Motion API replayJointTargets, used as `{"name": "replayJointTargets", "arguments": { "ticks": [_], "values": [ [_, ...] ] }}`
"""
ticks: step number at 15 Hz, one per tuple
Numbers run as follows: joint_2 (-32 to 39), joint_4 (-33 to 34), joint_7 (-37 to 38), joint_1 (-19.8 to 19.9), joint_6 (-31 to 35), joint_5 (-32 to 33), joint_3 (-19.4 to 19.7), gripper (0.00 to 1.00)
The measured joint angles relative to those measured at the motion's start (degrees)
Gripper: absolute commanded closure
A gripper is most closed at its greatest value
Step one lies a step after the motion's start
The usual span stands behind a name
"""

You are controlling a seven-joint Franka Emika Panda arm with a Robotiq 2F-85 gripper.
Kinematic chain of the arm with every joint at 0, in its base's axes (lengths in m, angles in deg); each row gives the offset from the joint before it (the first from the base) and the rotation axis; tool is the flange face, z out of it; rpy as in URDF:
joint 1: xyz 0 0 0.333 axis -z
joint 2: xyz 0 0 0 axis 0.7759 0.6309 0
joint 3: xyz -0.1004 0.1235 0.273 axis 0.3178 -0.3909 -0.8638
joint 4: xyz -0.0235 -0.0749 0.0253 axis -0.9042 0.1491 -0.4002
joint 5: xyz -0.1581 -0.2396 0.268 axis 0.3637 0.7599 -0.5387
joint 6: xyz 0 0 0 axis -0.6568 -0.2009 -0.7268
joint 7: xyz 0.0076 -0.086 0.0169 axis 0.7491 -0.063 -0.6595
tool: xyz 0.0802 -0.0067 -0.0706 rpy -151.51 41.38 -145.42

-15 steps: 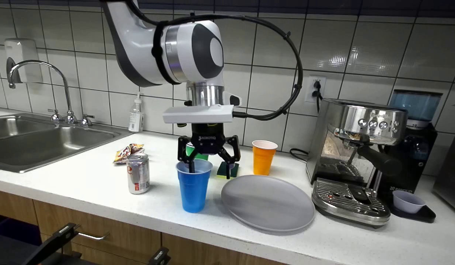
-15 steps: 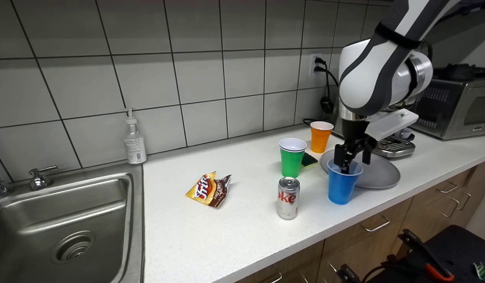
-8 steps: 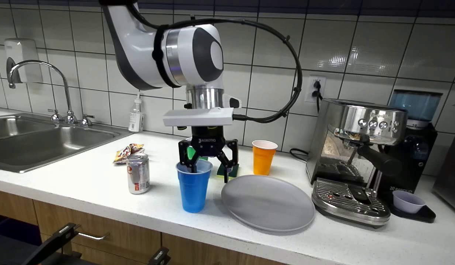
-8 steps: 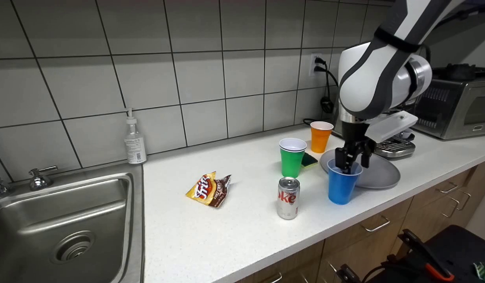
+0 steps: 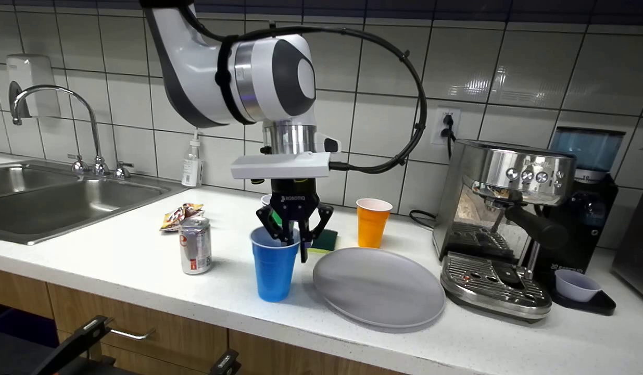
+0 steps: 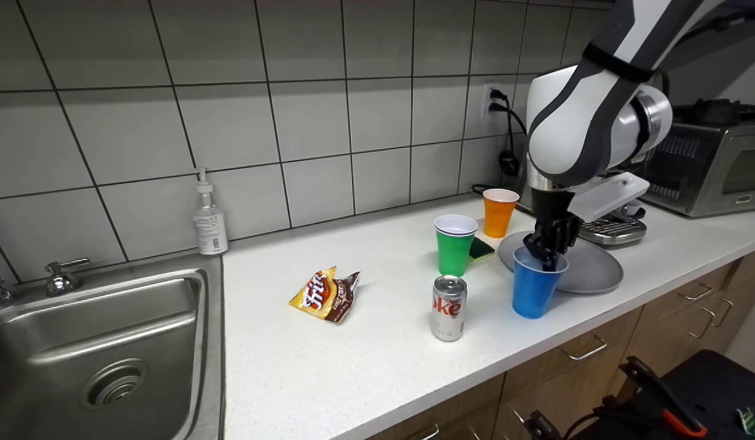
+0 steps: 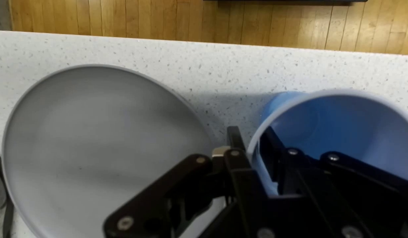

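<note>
My gripper straddles the near-plate side of a blue plastic cup's rim. The blue cup stands upright on the white counter. In the wrist view one black fingertip sits inside the blue cup against its wall, and the other is outside, over the counter between cup and plate. A narrow gap still shows between the fingers, with the cup's wall running through it; the outer finger looks slightly apart from the wall. A grey plate lies close beside the cup. In an exterior view the inner fingertip is hidden by the cup.
A soda can, green cup, orange cup, sponge and snack bag stand or lie around. An espresso machine is past the plate. The sink and soap bottle are at the far end.
The gripper came down slightly, then its fingers drew together from wide to a narrow gap around the cup's wall. The blue cup has shifted very slightly toward the plate side.
</note>
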Motion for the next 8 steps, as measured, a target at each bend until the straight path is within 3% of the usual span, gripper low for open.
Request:
{"name": "replayJointTargets", "arguments": {
  "ticks": [8],
  "values": [
    [0.0, 0.0, 0.0, 0.0, 0.5, 0.0, 0.0, 0.99]
  ]
}}
